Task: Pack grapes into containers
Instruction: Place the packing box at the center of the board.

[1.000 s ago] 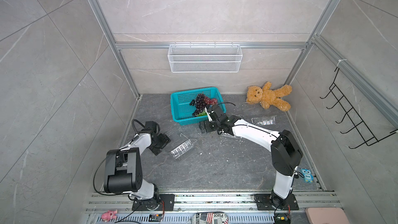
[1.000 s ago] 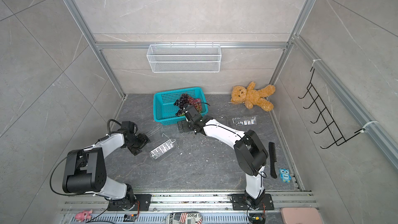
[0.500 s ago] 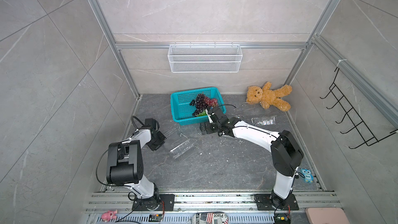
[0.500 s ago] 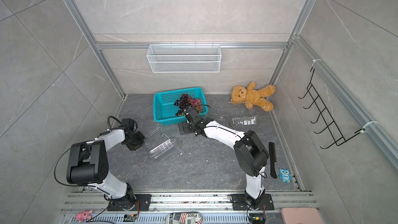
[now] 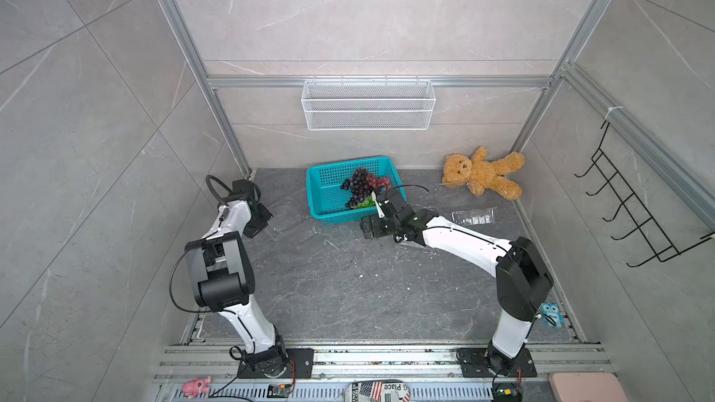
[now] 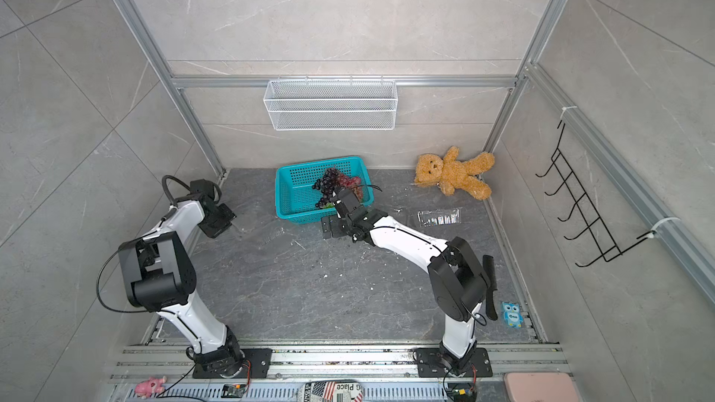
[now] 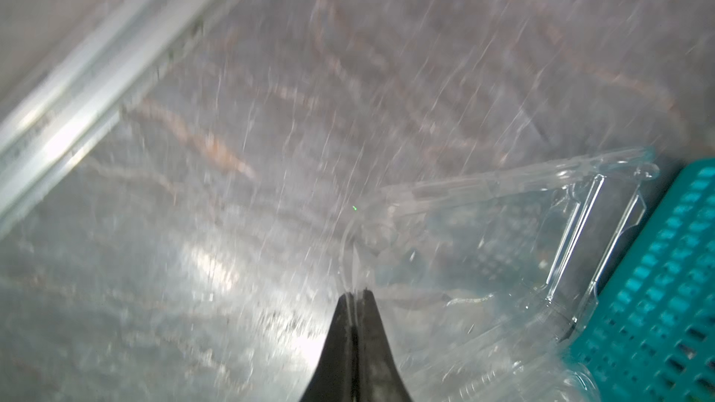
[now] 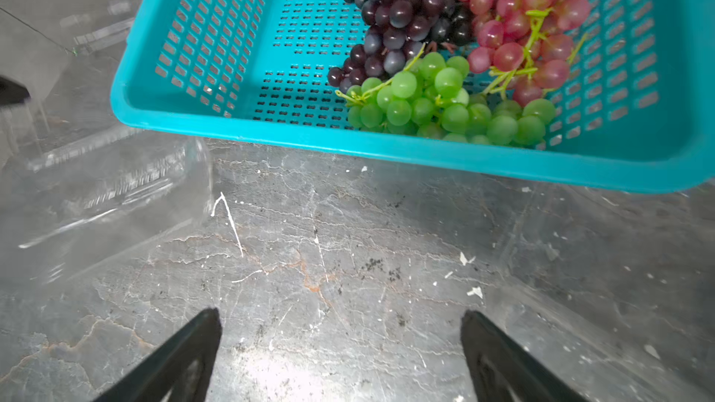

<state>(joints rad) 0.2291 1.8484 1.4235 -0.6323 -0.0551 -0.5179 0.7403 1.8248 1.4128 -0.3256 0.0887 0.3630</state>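
A teal basket (image 5: pixel 328 192) is set near the bench's (image 5: pixel 348 288) back edge, and a teddy bear (image 5: pixel 481 176) is laid in its back right corner. A white wire basket (image 5: pixel 367 110) is hung on the back wall above.

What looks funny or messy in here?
A teddy bear lies flopped on its back in the far corner, nothing to do with grapes. White flecks are scattered over the floor. A clear container gapes open, its edge pinched in the left gripper.

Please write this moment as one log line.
left claw: shut on container | right claw: open | grapes: in basket
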